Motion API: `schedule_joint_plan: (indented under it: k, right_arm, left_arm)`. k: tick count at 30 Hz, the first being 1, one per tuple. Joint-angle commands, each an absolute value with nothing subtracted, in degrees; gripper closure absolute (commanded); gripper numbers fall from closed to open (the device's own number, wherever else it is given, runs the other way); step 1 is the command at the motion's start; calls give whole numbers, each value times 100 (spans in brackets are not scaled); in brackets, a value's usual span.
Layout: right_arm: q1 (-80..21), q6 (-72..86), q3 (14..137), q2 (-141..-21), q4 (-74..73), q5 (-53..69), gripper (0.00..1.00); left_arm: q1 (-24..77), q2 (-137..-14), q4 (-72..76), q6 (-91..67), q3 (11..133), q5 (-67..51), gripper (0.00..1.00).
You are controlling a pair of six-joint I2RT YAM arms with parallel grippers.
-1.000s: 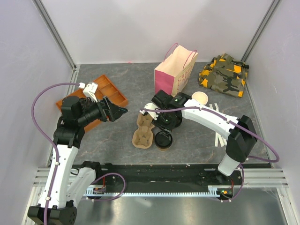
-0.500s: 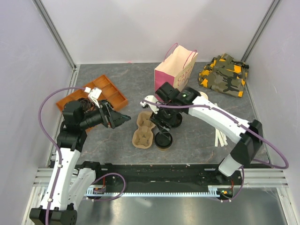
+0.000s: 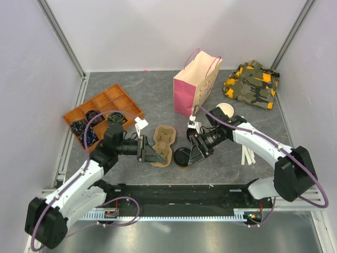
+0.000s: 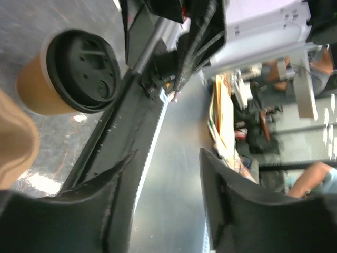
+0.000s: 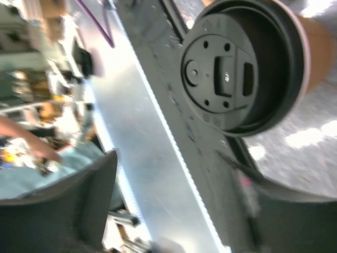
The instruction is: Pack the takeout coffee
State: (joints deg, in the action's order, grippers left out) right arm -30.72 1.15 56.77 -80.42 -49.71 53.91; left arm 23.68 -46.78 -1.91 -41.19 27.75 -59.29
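Seen from above, the takeout coffee stands upright on the table, just beside the cardboard cup carrier and between the 2 grippers. The carrier's near end lies between the left gripper and the cup. The right gripper is just to the cup's right. The wrist views show the jaws: both pairs are released and grasp nothing. Behind stand a pink bag, a lidless cup and a camouflage cloth. An orange tray lies at the left.

The cup carrier is partly covered by the left gripper; the lidless cup, by the right arm.
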Motion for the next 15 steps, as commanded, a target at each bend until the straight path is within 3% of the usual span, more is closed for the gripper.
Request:
schedule_joint_plan:
  k: [1, 6, 10, 15]
  right_arm:
    - [-3050, 1388, 5476, -7602, -3508, 6222, 33]
    - [-3050, 1818, 5484, -7831, -3253, 6118, 70]
    - [-3050, 1986, 5388, -7963, -3147, 6029, 74]
    - [-3041, 1934, 5405, -8077, -3120, 5862, 78]
  left_arm:
    - [3136, -5122, 957, -4552, 2681, -5478, 63]
    - [3735, -5685, 1424, -4912, 2917, -4861, 81]
    - [3902, -6248, 1363, -5062, 3374, -4580, 93]
    - [4096, -7039, 1318, -5071, 3867, -4509, 98]
